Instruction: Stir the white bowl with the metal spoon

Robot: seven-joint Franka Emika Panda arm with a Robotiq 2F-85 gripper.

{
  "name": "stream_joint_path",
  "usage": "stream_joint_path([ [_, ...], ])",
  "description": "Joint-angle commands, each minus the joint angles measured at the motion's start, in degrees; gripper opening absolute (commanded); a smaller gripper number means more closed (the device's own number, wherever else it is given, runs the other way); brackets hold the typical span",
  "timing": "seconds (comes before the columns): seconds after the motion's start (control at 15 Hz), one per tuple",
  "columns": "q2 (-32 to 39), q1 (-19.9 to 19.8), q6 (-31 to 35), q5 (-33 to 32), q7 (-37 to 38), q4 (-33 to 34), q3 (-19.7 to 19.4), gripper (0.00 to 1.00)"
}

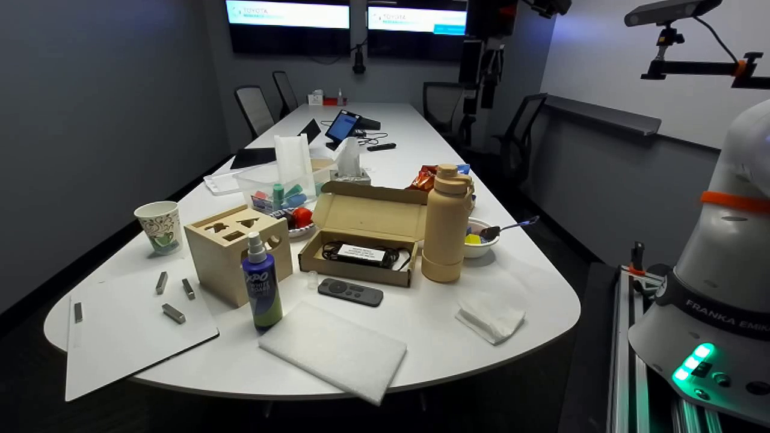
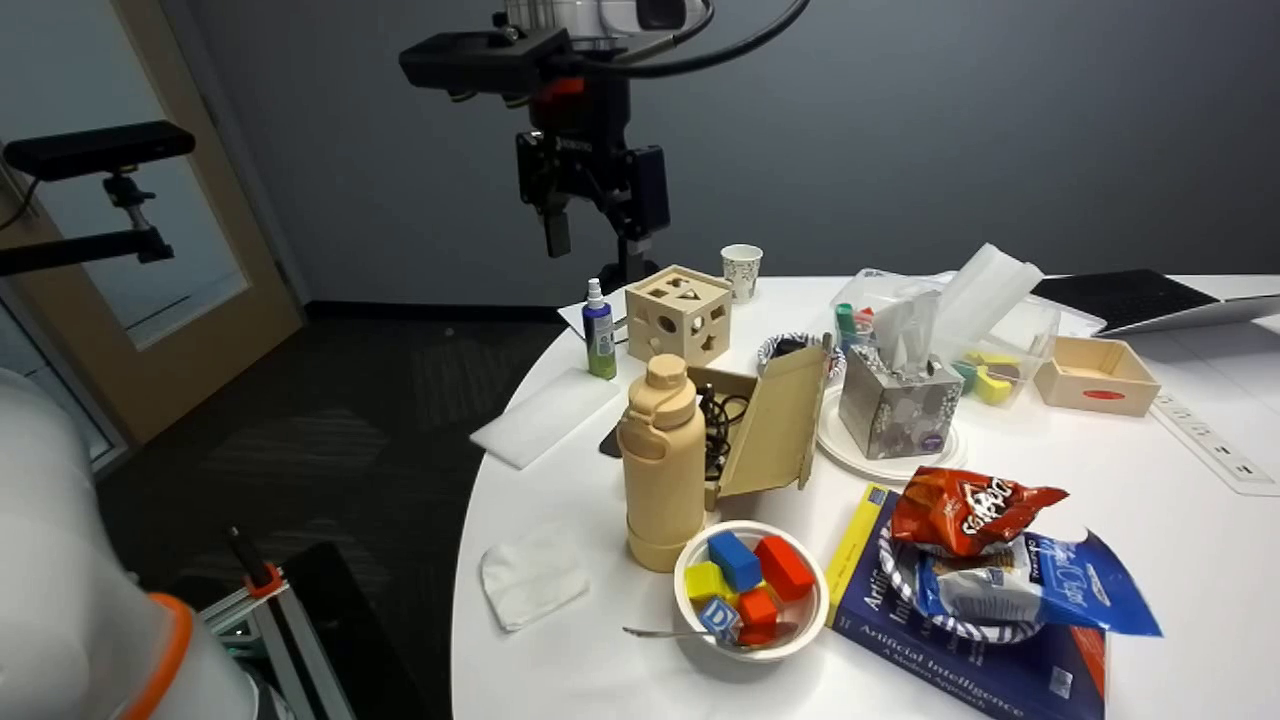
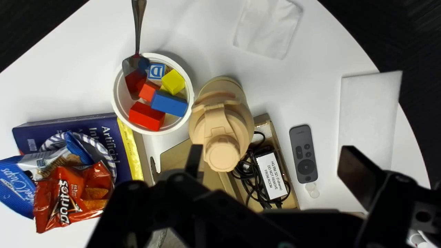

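The white bowl (image 1: 478,250) stands behind the tall tan bottle in an exterior view. It shows fully in an exterior view (image 2: 816,612) and at the upper left of the wrist view (image 3: 169,126). It holds several red, blue and yellow blocks and a letter block. The metal spoon (image 2: 662,632) leans in the bowl, its head among the blocks and its handle out over the rim; its handle points up in the wrist view (image 3: 137,31). My gripper (image 2: 595,240) is open and empty, high above the table. Its fingers are wide apart in the wrist view (image 3: 272,160).
The tan bottle (image 2: 665,480) stands close beside the bowl. An open cardboard box (image 3: 275,137) with a cable lies by the bottle. A blue book (image 2: 930,640) with snack bags is on the bowl's other side. A white cloth (image 3: 267,29) lies near the table edge. A wooden cube (image 2: 680,315) stands farther off.
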Motion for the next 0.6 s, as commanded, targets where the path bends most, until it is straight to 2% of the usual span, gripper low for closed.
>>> stream_joint_path([
  [0.0, 0.7, -0.1, -0.2, 0.8, -0.3, 0.5, -0.7, 1.0],
  [0.2, 1.3, -2.9, 1.4, 1.5, 2.5, 0.2, -3.4, 1.0],
  [0.53, 2.0, -8.3, 4.2, 6.1, 3.5, -4.2, -10.3, 1.0],
])
